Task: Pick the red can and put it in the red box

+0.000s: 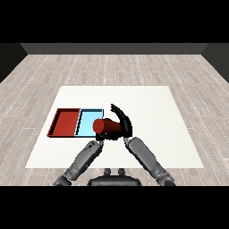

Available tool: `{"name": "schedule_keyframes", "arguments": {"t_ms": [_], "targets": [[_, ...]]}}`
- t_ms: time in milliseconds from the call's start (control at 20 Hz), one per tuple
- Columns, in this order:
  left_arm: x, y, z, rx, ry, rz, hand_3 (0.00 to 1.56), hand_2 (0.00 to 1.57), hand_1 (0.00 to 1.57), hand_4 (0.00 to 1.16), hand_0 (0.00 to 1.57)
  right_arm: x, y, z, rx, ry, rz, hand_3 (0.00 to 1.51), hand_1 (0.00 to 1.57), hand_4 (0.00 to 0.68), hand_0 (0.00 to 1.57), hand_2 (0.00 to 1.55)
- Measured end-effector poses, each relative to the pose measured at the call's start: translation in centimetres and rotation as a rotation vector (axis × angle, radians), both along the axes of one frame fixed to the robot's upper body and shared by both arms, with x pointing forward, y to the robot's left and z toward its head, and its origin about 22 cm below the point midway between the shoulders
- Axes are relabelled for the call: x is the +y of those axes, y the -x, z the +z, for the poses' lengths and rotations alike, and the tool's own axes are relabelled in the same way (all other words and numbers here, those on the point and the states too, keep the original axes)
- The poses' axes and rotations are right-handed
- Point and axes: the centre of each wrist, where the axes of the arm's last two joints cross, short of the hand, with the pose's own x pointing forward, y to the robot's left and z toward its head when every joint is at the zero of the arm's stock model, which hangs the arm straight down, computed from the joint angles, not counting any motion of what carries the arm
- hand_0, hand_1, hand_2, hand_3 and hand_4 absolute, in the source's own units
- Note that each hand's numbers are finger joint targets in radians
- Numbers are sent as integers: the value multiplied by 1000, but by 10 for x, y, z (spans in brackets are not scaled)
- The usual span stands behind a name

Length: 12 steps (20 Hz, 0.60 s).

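Black fingers (120, 114) of our left hand (125, 126) curl round the red can (106, 126), which we hold tipped on its side above the near right edge of the light blue tray (89, 117). To finish this step well, we judge we should carry the can leftward past the blue tray until it hangs squarely over the red tray (64, 122), bring it low, and only then uncurl. Our right hand (99, 138) sits at the right end of the can; its fingers stand open. The can looks like a plain, smooth red cylinder with a brighter end facing left. The 2 trays lie touching side by side on the white desk (147, 112).
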Motion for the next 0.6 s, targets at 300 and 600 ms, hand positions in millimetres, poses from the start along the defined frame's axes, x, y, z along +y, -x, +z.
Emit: {"name": "schedule_keyframes", "arguments": {"t_ms": [300,600], "targets": [[-6,3,4,-8,-14,22,1478,1571,1571,1135,1571,-2,5,3,17,3,-12,0,0,0,0,0],[5,2,7,-20,-8,31,1453,1568,1571,1132,1571,-16,8,4,24,-41,-18,0,0,0,0,0]]}}
